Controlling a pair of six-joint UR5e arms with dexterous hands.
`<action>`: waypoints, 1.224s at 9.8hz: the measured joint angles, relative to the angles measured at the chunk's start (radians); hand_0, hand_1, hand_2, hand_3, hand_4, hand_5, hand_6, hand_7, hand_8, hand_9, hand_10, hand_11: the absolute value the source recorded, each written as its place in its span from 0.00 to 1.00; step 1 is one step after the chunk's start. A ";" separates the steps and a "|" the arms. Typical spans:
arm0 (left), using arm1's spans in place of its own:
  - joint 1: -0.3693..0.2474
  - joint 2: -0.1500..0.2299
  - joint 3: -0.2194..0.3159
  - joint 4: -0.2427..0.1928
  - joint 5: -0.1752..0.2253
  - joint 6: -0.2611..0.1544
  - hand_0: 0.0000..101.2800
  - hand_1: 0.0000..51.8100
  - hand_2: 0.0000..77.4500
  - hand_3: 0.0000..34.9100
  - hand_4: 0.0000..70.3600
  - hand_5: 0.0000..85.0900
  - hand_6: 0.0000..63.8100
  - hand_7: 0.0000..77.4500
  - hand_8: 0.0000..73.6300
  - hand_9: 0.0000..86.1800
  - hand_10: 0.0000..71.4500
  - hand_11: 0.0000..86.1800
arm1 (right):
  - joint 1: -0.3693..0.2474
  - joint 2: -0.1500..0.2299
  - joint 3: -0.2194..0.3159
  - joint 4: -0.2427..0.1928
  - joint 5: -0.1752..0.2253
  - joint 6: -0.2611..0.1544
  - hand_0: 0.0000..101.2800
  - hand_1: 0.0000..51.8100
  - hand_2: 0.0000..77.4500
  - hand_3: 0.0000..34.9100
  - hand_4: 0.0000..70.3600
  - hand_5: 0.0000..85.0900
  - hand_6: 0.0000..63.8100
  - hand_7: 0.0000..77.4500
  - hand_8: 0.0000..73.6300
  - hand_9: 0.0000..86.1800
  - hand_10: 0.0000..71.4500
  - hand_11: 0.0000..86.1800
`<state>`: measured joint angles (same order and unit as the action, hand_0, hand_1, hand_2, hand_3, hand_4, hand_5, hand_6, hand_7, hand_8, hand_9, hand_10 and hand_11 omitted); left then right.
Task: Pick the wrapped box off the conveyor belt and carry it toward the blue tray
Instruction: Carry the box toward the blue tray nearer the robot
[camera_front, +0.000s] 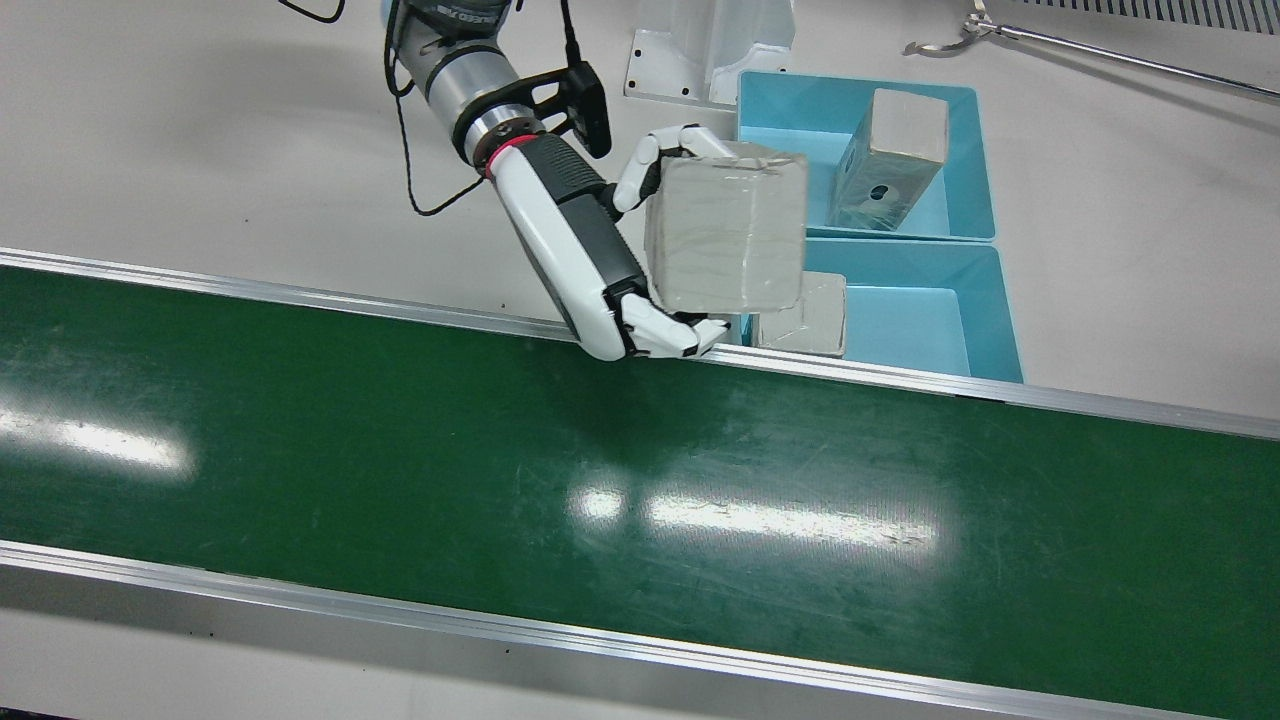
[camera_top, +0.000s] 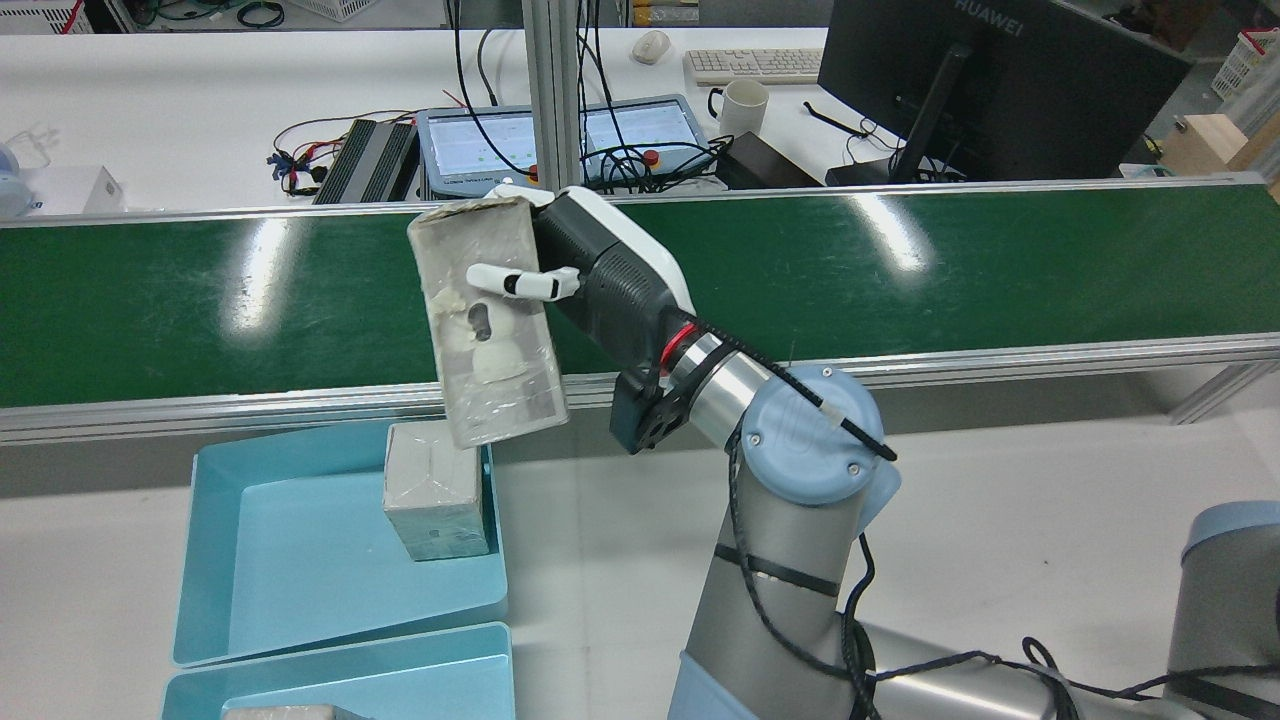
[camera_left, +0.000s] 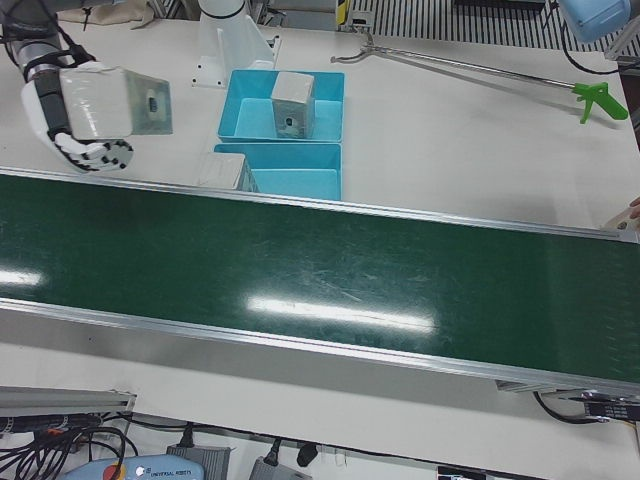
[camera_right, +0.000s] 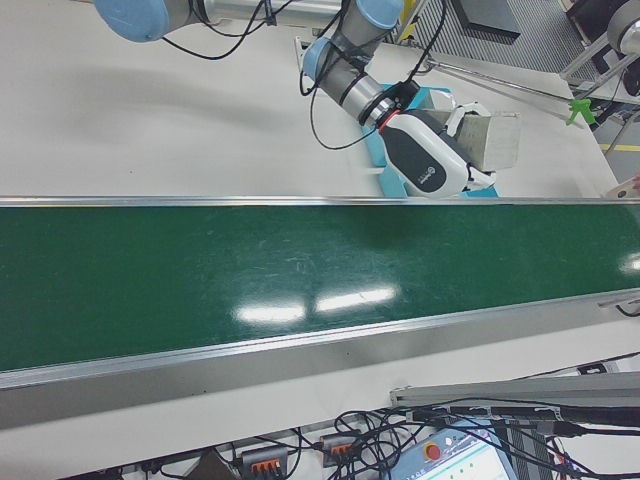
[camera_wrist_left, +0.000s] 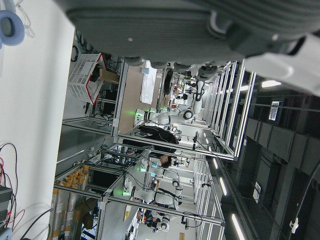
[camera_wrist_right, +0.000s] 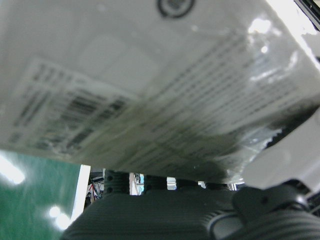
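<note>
The wrapped box, grey under clear film, is off the green conveyor belt and held in the air by my right hand, which is shut on it with fingers over its top and bottom. It hangs over the belt's far rail, at the corner of the near blue tray. From behind, the box hovers just above that tray. The right hand view is filled by the box's label side. Of my left hand only a dark edge shows, and its fingers are hidden.
The near tray holds another wrapped box against its belt-side wall. A second blue tray behind it holds a third box. A white pedestal base stands beside the trays. A long grabber tool lies on the table.
</note>
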<state>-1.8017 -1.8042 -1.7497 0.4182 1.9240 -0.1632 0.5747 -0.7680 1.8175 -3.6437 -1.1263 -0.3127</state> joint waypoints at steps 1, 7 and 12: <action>0.000 0.000 0.000 0.000 0.000 0.000 0.00 0.00 0.01 0.00 0.01 0.01 0.01 0.01 0.01 0.00 0.01 0.00 | -0.073 0.026 -0.007 0.000 0.039 -0.052 0.43 0.01 0.67 0.35 0.33 0.82 0.68 0.91 0.90 0.82 0.95 0.85; 0.000 0.000 0.000 0.000 0.000 0.000 0.00 0.00 0.01 0.00 0.01 0.01 0.00 0.01 0.01 0.01 0.00 0.01 | -0.247 0.034 -0.040 0.005 0.102 -0.143 0.46 0.01 0.55 0.09 0.19 0.69 0.62 1.00 0.61 0.94 0.45 0.54; 0.000 0.000 0.000 0.000 0.000 0.000 0.00 0.00 0.01 0.00 0.01 0.01 0.01 0.01 0.01 0.01 0.01 0.00 | -0.241 0.024 -0.026 0.001 0.070 -0.119 0.41 0.12 0.03 0.66 0.06 0.01 0.00 0.32 0.00 0.01 0.00 0.01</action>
<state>-1.8017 -1.8042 -1.7497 0.4182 1.9240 -0.1632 0.3339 -0.7439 1.7912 -3.6427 -1.0559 -0.4317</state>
